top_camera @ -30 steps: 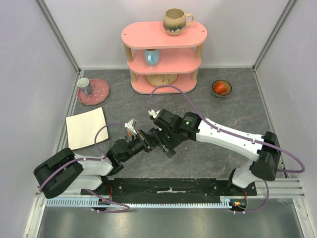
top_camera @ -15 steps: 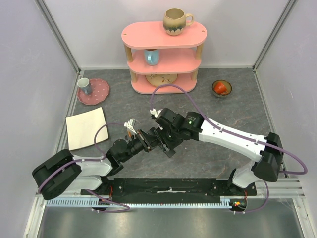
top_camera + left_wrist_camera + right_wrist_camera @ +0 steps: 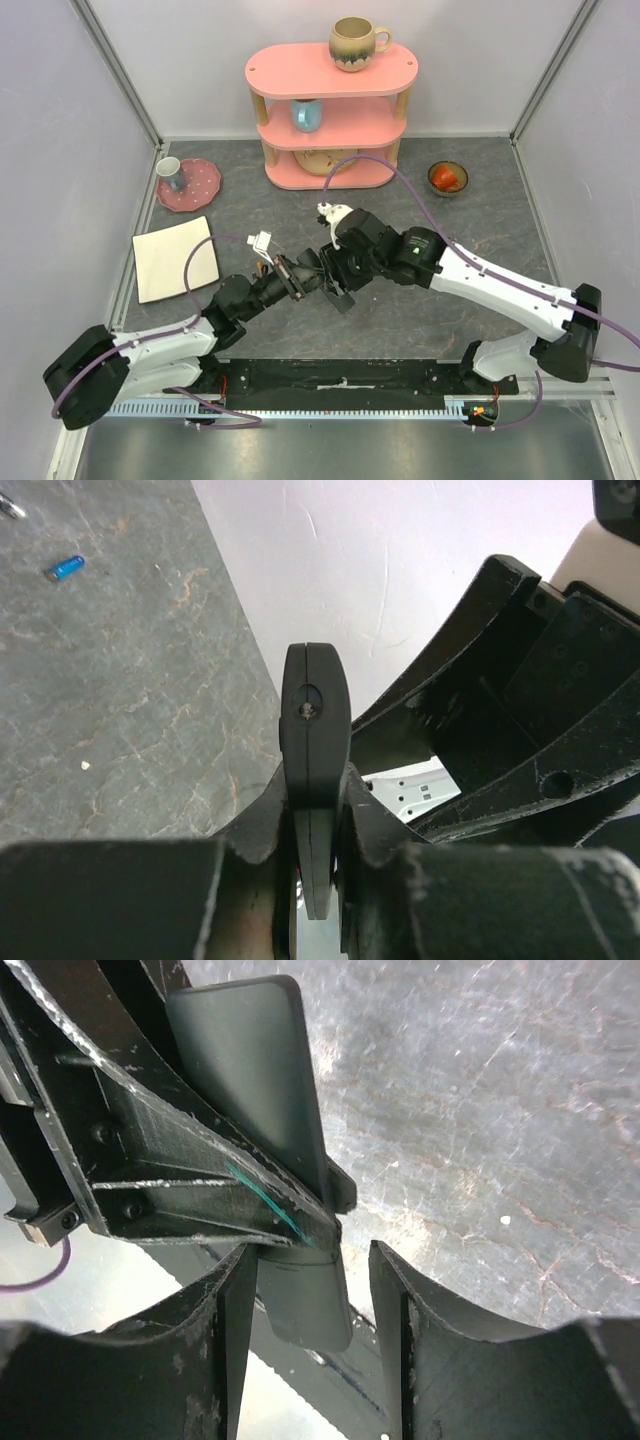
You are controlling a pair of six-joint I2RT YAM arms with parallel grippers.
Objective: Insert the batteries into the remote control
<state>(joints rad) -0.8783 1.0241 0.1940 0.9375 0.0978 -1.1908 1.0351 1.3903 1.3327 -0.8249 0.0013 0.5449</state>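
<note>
Above the middle of the worktop [image 3: 450,215], the remote [image 3: 245,1070] is held edge-on, pinched tight between the left jaws. The right jaws are spread to either side of one end of it, with a gap showing on one side, and nothing is gripped by them. A blue battery [image 3: 64,568] lies loose on the worktop, well apart. No battery is seen in the remote, so loading is judged barely begun, with pick-up and insertion left.
</note>
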